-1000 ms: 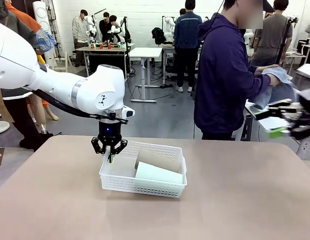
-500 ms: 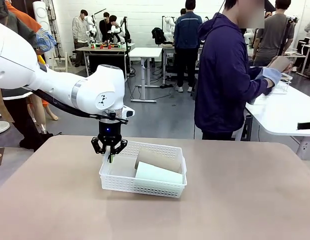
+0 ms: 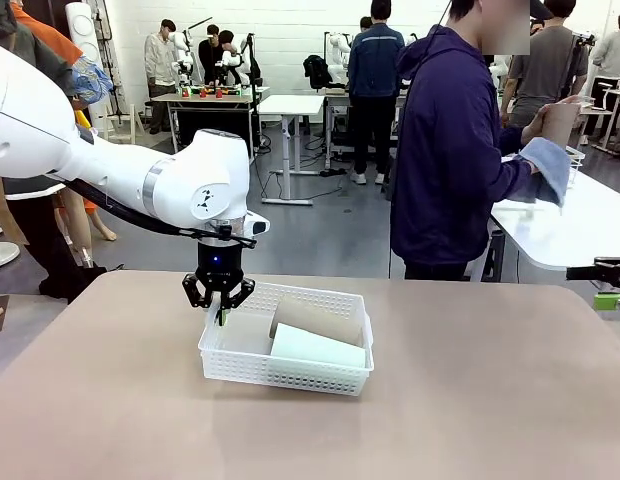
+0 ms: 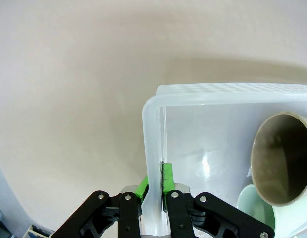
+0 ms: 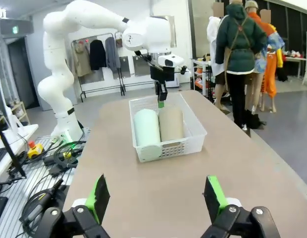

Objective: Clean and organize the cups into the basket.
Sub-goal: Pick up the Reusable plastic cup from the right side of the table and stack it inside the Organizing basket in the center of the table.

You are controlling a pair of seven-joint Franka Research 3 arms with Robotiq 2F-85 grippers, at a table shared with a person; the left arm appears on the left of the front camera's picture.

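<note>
Nearest the camera, the bare tan table top (image 3: 470, 420) carries a shallow white lattice-sided plastic basket (image 3: 290, 375), set left of centre. Two matte tapered cups lie on their sides in it, touching: a pale mint-green tumbler (image 3: 318, 348) against the near wall and a tan-brown tumbler (image 3: 315, 318) behind it. The floor at the basket's left end is free.

The left gripper (image 4: 154, 181) is clamped shut on the left end wall, one green pad inside and one outside. The right gripper (image 5: 157, 196) hovers off the table's right end, jaws wide apart, holding nothing.

Beyond the far edge a person in a dark purple top (image 3: 450, 150) holds a third tan tumbler (image 3: 562, 118) with a blue cloth (image 3: 548, 165).

Assessment: one cup remains outstanding.

Hazards:
- The pinch sits on a thin, flexible wall at one end. Any lift or pull from there would likely tilt or twist the basket and set the loose cups rolling.
- The smooth tapered tumbler could slip during a handover.
- The cloth could snag on the fingers.
</note>
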